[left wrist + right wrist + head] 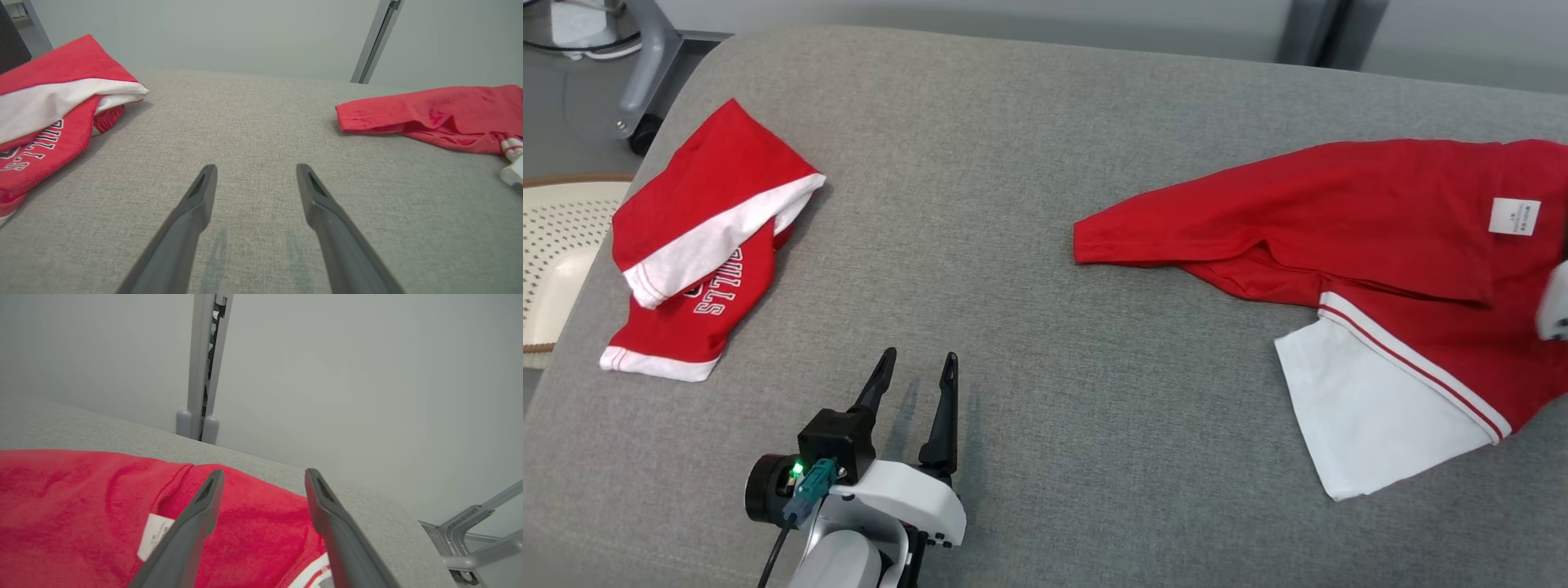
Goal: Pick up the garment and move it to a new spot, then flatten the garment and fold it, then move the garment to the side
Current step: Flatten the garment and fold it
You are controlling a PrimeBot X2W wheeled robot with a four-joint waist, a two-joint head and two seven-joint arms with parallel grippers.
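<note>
red garment (1380,212) lies spread on right part of grey padded tabletop (1029,392), white panel (1372,408) toward near edge, label (1514,216) facing up. right hand (265,473) over garment by label, fingers apart, nothing between them. left hand (919,356) low over bare tabletop, fingers apart, empty. folded red jersey (703,245) at far left, well apart from garment.

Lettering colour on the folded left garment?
White, dark-outlined, on the red folded garment; clearest in left wrist view.
</note>
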